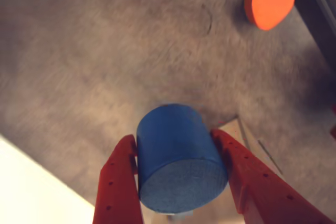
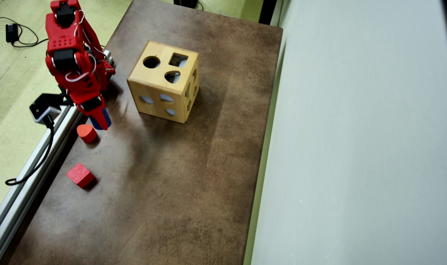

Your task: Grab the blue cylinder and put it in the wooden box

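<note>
Near the left table [image 2: 194,176] edge in the overhead view, gripper [image 2: 99,122] clamped on blue cylinder [image 1: 178,156], raised just above red rounded block [image 2: 86,132], apart from wooden box [image 2: 164,86], red cube [image 2: 80,175] nearby.

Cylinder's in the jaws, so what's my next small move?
Probably swing it toward the box, staying high. The gripper grips the cylinder by its sides, the box stands apart to the right in the overhead view, and its round hole is on top.
</note>
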Tool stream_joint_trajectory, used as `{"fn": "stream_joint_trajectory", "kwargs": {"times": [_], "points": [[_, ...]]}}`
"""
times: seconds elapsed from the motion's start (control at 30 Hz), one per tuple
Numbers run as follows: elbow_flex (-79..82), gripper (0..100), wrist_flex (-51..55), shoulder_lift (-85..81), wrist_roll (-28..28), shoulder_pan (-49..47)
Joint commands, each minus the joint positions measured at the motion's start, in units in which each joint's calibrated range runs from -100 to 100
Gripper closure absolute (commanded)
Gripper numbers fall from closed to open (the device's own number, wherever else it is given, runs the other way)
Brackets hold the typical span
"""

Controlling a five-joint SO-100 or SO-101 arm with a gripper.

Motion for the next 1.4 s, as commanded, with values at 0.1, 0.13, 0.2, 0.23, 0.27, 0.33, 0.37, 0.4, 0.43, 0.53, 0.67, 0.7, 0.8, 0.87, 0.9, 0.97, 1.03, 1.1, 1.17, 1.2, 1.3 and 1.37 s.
{"fn": "stream_joint_trajectory", "kwargs": {"times": [0.1,0.13,0.2,0.23,0.27,0.33,0.37,0.4,0.43,0.53,0.67,0.7,0.8,0.87,0.9,0.97,1.03,1.1,1.17,1.2,1.3,1.37], "points": [[-9.20,93,2.99,-2.95,-2.54,-8.82],[-9.20,93,2.99,-2.95,-2.69,-10.01],[-9.20,93,2.99,-2.95,-3.17,-12.83],[-9.20,93,2.99,-2.95,-3.52,-14.39],[-9.20,93,2.99,-2.95,-3.86,-15.88],[-9.20,93,2.99,-3.03,-4.59,-18.92],[-9.11,93,2.99,-3.03,-4.88,-20.34],[-8.93,93,2.99,-3.20,-5.18,-21.82],[-8.84,93,3.07,-3.46,-5.42,-23.23],[-8.84,93,3.15,-3.71,-6.01,-27.02],[-8.84,93,3.23,-3.80,-6.98,-31.63],[-8.84,93,3.23,-3.80,-7.13,-32.82],[-8.84,93,3.31,-3.71,-7.72,-36.98],[-8.75,93,3.31,-3.37,-8.06,-39.58],[-8.75,93,3.31,-3.29,-8.21,-40.84],[-8.75,93,3.31,-3.29,-8.55,-43.29],[-8.75,93,3.39,-3.29,-8.69,-45.67],[-8.75,93,3.39,-3.46,-8.69,-47.38],[-8.12,93,3.39,-3.80,-8.69,-48.20],[-7.23,93,3.39,-3.88,-8.69,-48.57],[-4.10,93,3.39,-4.14,-8.64,-49.01],[-3.47,93,3.39,-6.26,-8.64,-49.01]]}}
